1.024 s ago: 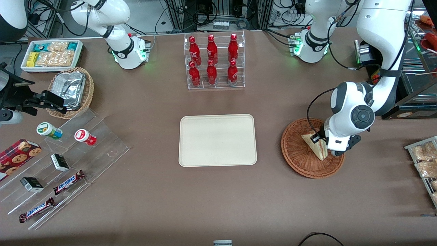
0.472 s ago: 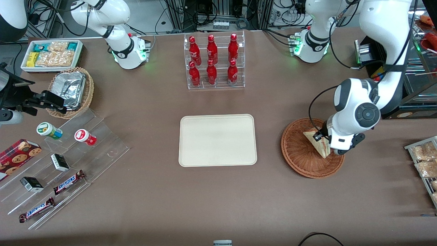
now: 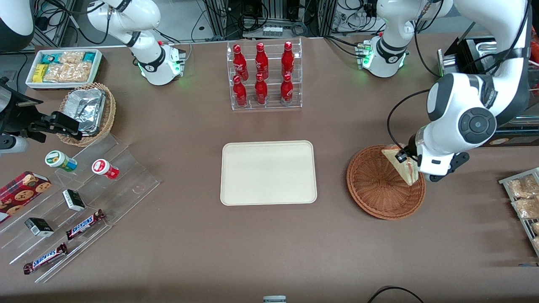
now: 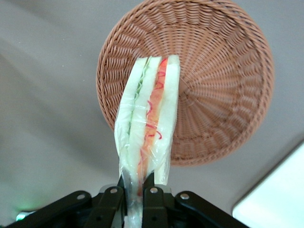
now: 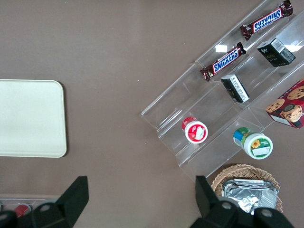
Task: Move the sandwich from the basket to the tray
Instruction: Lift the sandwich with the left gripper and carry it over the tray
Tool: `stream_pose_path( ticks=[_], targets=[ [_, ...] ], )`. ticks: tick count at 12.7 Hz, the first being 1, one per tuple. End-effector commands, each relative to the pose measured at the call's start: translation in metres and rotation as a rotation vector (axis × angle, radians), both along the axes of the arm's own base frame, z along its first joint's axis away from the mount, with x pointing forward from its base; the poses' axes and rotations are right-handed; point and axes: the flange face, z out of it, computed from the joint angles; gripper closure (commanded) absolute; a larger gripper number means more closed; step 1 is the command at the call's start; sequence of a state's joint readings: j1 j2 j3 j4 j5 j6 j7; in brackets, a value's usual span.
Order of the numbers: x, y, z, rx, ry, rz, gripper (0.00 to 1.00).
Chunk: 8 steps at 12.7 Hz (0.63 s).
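Your brown desk (image 3: 177,126) carries 6 red bottles (image 3: 262,75) in a clear rack. The claw (image 4: 137,192) pinches the wrapped sandwich (image 4: 147,123), pale bread with red and green filling, clear above the basket (image 3: 374,189); the tray (image 3: 268,172) lies well apart.

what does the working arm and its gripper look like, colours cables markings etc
The working arm is glossy white with rounded segments, dark grey bands at the joints and a round dark grey cap with a small centre dot. A thin black cable loops from it to the wrist. Its base glows green. The gripper, above the basket, has black fingers on a black body with small silver screws.
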<state>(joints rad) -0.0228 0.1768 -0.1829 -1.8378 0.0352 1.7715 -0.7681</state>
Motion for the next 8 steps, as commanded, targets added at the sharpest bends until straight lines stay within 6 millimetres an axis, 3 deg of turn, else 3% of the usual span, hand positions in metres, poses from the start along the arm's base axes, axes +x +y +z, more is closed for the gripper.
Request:
stream_pose_path(
  ticks=[1,4,8],
  targets=[
    [0.006,-0.03,0.039,-0.012,0.024,-0.077,1.0],
    [-0.005,-0.083,0.049,-0.03,0.013,-0.207,1.0],
    [-0.029,-0.172,0.028,-0.046,-0.012,-0.398,1.0]
  ],
)
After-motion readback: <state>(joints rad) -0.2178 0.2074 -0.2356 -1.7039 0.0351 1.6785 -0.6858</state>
